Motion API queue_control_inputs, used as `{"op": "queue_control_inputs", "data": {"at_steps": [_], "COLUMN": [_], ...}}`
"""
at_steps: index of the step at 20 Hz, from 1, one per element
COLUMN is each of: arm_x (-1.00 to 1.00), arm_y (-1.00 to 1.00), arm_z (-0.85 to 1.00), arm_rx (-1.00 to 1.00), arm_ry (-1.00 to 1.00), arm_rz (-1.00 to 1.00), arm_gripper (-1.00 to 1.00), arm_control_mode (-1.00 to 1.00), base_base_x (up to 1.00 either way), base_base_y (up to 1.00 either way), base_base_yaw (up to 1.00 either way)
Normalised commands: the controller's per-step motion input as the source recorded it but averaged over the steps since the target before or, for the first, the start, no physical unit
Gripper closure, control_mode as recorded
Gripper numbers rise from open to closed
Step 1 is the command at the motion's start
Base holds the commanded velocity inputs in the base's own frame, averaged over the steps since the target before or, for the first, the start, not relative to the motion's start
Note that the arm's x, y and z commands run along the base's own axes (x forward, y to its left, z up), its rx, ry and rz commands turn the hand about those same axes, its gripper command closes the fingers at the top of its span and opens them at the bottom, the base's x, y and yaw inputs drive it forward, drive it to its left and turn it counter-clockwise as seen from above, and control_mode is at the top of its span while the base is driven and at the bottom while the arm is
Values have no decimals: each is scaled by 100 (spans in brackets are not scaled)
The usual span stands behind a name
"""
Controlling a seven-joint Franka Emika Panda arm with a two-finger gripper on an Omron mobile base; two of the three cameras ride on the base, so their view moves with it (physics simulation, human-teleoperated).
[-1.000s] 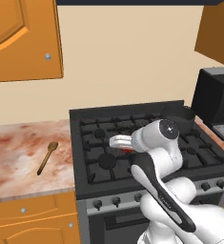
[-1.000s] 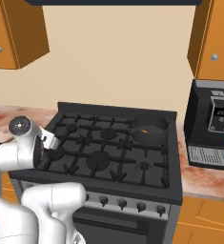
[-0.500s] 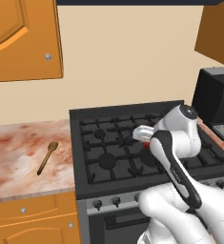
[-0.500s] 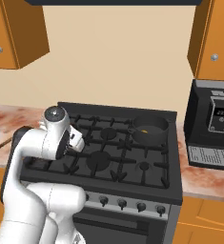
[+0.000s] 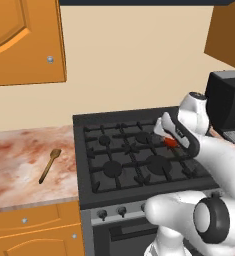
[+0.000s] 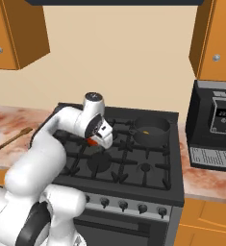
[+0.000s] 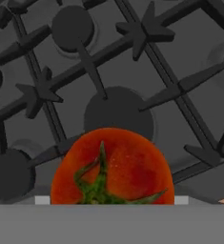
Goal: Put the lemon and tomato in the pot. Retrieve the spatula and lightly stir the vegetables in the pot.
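my own fingertips are hard to make out: in the hand view the tomato (image 7: 111,167) sits right where they should rise, and its lower part is cut off at the bottom. in the left base view my gripper (image 5: 170,141) shows as a white hand with a patch of red under it, and in the right base view the same red patch peeks out below the hand (image 6: 94,140), mostly covered by it. i am holding the tomato, my fingers spread wide around it.

the tomato is round and glossy red, darker orange toward the edges, with a green star-shaped stem on top. i carry it above the stove (image 5: 134,160), over the black grates and a round burner cap near the middle.

the pot (image 6: 152,129) stands on the back right burner, short, dark, wide-rimmed. inside it i see only a small speck of yellow, the lemon (image 6: 145,131), mostly hidden by the wall of the pot.

the spatula (image 5: 49,166) lies flat on the mottled pink counter (image 5: 14,170) left of the stove, well apart from me; in the right base view part of it is hidden behind my arm.
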Motion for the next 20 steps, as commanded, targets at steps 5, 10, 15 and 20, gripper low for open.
{"op": "queue_control_inputs", "data": {"at_steps": [5, 10, 15, 20], "arm_x": [87, 68, 19, -6], "arm_y": [-63, -57, -30, -5], "arm_z": [-3, -24, -10, -7], "arm_rx": [-2, 0, -7, -13], "arm_ry": [28, 7, -2, -10], "arm_rz": [-14, -9, -2, 0], "arm_gripper": [100, 100, 100, 100], "arm_control_mode": [-100, -100, -100, -100], "base_base_x": [0, 0, 0, 0], "base_base_y": [0, 0, 0, 0], "base_base_yaw": [0, 0, 0, 0]}}
